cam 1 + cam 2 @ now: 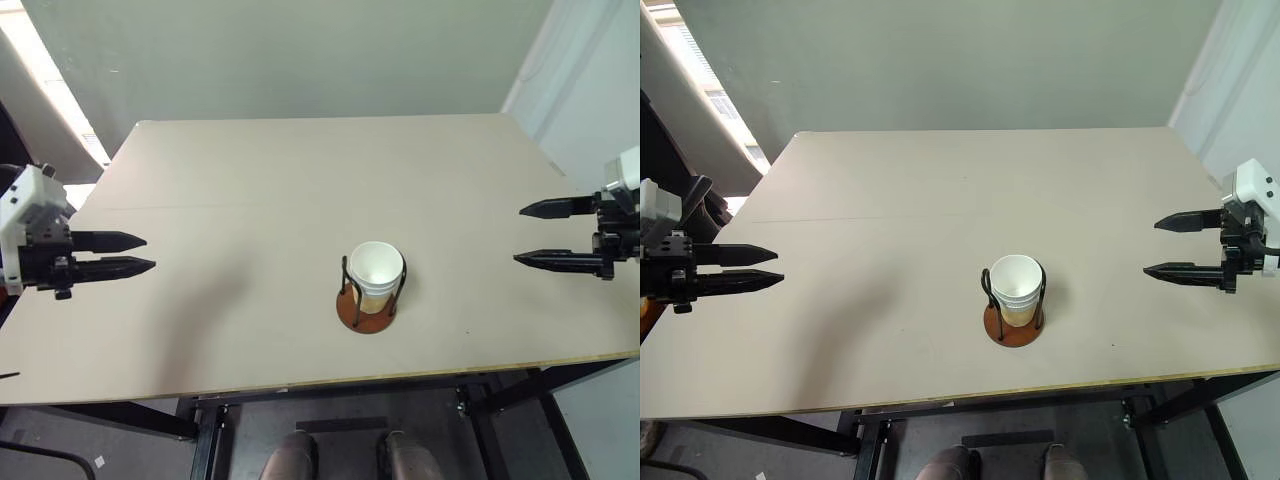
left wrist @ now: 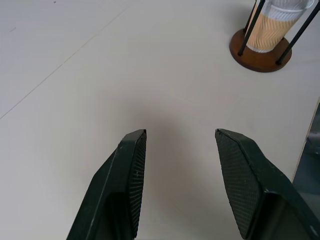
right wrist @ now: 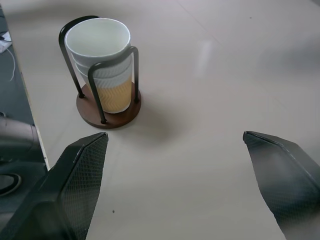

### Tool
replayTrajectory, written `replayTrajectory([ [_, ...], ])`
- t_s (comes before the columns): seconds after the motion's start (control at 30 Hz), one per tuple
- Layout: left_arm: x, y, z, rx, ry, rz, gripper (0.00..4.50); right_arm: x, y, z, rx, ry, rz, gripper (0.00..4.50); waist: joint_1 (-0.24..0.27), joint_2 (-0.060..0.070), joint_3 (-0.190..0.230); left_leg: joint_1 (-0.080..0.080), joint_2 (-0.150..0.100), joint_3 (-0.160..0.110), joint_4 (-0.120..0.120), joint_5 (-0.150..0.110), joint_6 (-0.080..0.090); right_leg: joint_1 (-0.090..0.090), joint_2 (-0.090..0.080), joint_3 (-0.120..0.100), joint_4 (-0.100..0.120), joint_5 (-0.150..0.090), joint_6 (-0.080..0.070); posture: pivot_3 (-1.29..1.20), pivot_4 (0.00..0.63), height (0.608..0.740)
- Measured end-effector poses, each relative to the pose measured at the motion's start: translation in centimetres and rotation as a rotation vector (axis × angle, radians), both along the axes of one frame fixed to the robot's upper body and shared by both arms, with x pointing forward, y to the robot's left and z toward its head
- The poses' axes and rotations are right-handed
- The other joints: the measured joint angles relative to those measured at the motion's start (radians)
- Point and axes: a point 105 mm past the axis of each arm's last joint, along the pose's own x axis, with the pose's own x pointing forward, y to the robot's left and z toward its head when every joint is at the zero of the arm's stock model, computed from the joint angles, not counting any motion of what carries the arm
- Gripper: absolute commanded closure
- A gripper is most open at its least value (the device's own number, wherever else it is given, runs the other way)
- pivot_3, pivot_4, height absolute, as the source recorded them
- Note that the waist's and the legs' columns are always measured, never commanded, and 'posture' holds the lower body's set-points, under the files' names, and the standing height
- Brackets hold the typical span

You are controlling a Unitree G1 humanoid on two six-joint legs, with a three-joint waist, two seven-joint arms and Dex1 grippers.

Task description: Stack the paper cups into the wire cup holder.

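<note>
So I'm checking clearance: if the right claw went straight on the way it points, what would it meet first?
Probably the bare table top: the right claw, open and empty, points slightly downward, seemingly passing behind the stacked paper cups in the wire cup holder. Depth is uncertain.

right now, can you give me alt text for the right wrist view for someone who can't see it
A stack of paper cups stands nested upright in the wire cup holder on a pale table. The right gripper is open, with nothing between its two black fingers, and it is apart from the holder.
</note>
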Motion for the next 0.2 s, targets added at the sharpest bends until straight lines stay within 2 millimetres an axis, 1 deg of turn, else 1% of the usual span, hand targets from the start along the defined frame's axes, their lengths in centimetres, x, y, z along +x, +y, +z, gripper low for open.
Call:
replayTrajectory([
  [0.1, 0.01, 0.01, -0.01, -0.005, 0.004, 0.006, 2.17, -0.14, -0.2, 0.11, 0.003, -0.003, -0.012, 0.0, 0.0, 0.0, 0.0, 0.0, 0.0, 0.0, 0.0, -0.001, -0.001, 0.0, 0.0, 0.0, 0.0, 0.0, 0.0, 0.0, 0.15, 0.74],
  [0.2, 0.05, -0.03, 0.0, -0.012, 0.006, 0.007, 2.17, -0.3, -0.19, -0.27, 0.001, 0.012, -0.016, 0.0, 0.0, 0.0, 0.0, 0.0, 0.0, 0.0, 0.0, -0.002, -0.001, 0.0, 0.0, 0.0, 0.0, 0.0, 0.0, 0.0, 0.15, 0.74],
])
